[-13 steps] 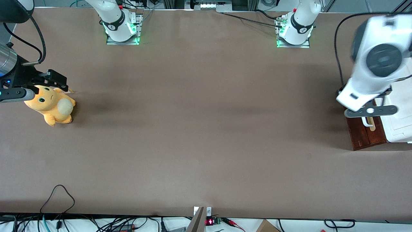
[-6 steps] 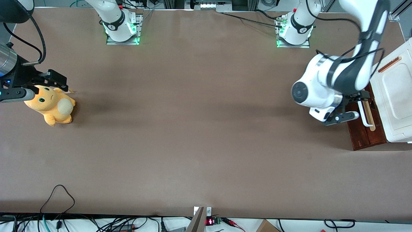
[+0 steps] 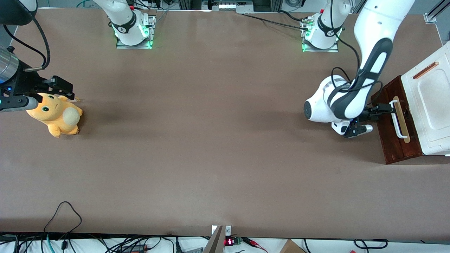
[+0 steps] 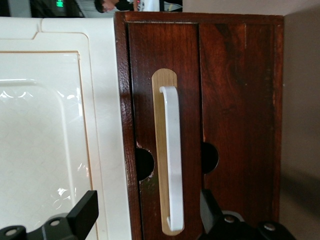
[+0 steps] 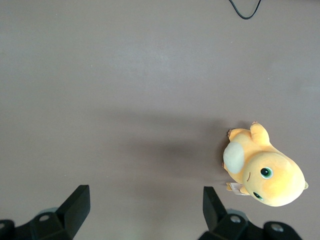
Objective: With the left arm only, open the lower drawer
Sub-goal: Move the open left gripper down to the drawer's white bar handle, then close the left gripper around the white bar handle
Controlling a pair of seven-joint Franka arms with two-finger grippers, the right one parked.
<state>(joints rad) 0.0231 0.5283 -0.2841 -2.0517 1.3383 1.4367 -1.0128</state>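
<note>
We see the lower drawer (image 3: 399, 126) at the surface's (image 3: 211, 140) three o'clock edge, the hand (image 3: 381, 109) spread before its white handle (image 4: 172, 155). Rigid, slick bar; we judge mid-bar the best hold.

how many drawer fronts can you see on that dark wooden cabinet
2, side by side below the white cabinet top: one with the white handle, the other plain. The open left gripper is in front of the handle.

my gripper (image 4: 145, 220): finger bases cropped by the wrist frame
lower drawer (image 3: 395, 140): interior hidden
white cabinet top (image 3: 430, 105): partly out of frame
</note>
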